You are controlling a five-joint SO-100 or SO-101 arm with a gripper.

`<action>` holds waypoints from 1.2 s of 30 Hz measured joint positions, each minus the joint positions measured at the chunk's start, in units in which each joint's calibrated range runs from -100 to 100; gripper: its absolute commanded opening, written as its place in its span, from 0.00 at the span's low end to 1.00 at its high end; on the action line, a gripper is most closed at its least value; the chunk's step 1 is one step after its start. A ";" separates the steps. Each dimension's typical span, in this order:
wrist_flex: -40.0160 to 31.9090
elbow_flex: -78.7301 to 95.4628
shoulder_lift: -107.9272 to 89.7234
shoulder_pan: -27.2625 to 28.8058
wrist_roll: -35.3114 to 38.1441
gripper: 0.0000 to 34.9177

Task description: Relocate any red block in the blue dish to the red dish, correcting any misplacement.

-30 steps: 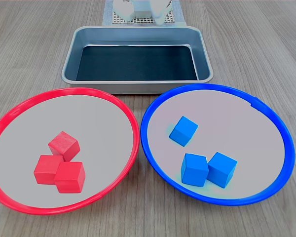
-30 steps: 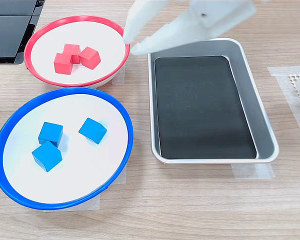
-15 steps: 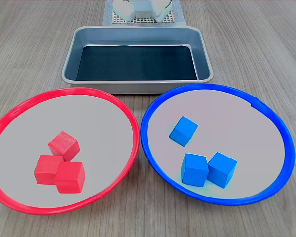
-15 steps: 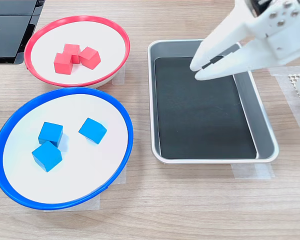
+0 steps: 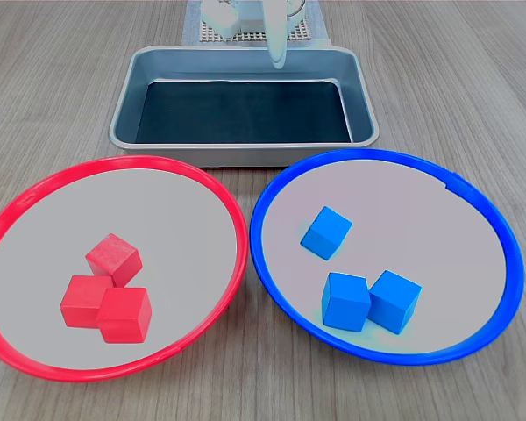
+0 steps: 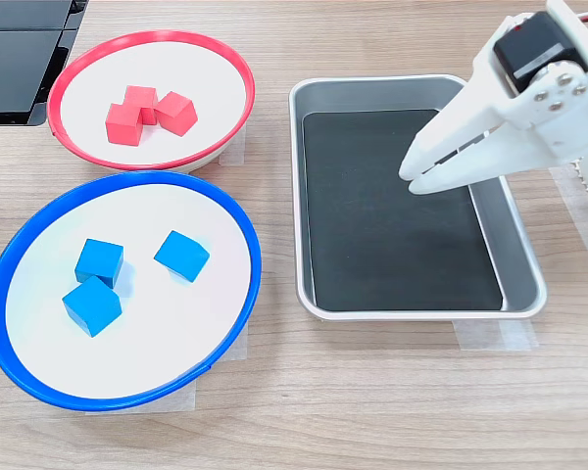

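Three red cubes, any of which could be the red block (image 6: 124, 123), lie bunched in the red dish (image 6: 225, 61), well away from the claw (image 6: 414, 179) toward the second exterior view's upper left. None sits in the blue dish (image 6: 243, 227), which lies beyond the tray's near wall from the claw and holds only three blue cubes (image 6: 182, 256), two touching and one apart. Judged from that, the sorting looks finished, with nothing left to correct.

The claw hangs above the metal tray (image 6: 529, 269), over its dark liner, its jaws nearly together with only a thin gap and nothing between them. It carries nothing and seems parked clear of both dishes, probably because no block needs lifting. In the first exterior view only its pale tip (image 5: 276, 39) shows at the tray's (image 5: 245, 153) far edge.

The tray beneath the claw is bare. Both dishes rest side by side on the wooden bench (image 6: 372, 411), the blue one held down with clear tape at its rim, likely so that it does not slide during picks.
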 measured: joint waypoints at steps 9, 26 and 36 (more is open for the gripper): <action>1.31 3.27 -2.64 1.33 0.93 0.01; 1.31 3.63 -2.81 1.42 0.93 0.01; 1.31 3.63 -2.81 1.42 0.93 0.01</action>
